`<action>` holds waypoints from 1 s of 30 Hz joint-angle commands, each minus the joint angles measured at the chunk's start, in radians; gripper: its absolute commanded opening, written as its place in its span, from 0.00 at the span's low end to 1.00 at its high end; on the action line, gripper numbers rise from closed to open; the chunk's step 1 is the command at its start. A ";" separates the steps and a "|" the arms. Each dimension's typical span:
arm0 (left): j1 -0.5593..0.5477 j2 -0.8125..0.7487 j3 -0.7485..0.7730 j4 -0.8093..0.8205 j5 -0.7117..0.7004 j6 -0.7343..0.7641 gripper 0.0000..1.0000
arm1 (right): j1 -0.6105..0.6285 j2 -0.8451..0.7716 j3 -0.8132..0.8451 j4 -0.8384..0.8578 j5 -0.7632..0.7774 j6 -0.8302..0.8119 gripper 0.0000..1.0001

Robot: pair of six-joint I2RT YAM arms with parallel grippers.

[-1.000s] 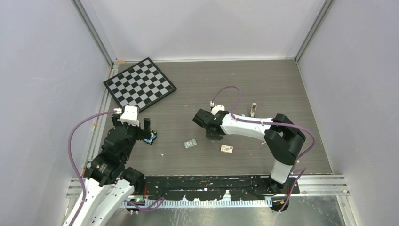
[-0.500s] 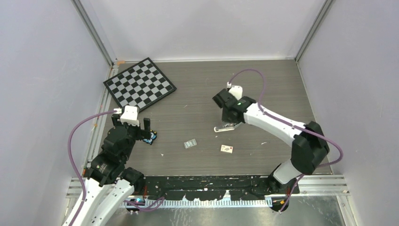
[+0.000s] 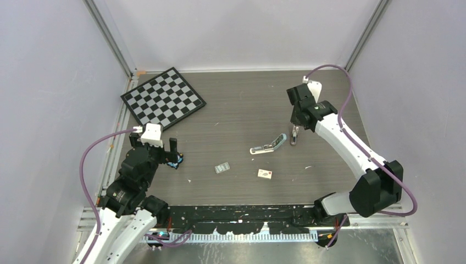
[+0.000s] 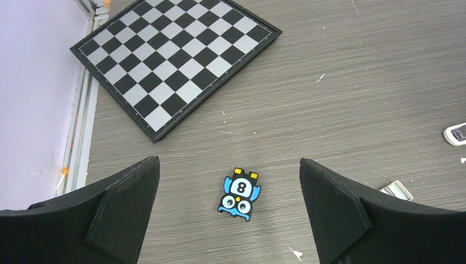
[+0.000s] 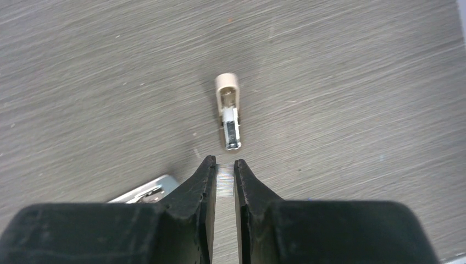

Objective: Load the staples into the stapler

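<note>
Silvery ribbed staple strip (image 5: 225, 181) pinched by right tool (image 5: 224, 163); left tool (image 4: 228, 165) spread wide.
If jolted, it could be dropped short of the pale-blue plastic stapler (image 3: 268, 146).

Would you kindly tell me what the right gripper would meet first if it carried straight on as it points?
Most likely the small tan rounded stapler lying on the table just ahead of the right gripper, which pinches the staples; how far off is unclear.
</note>
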 commanded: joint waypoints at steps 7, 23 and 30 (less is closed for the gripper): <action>0.001 0.009 0.001 0.043 0.012 -0.002 1.00 | -0.147 -0.014 -0.046 0.084 -0.018 -0.110 0.19; 0.000 0.015 -0.004 0.050 0.040 -0.007 1.00 | -0.183 0.100 -0.159 0.230 -0.168 -0.142 0.20; -0.003 0.014 -0.005 0.050 0.042 -0.008 1.00 | -0.184 0.134 -0.194 0.301 -0.201 -0.138 0.20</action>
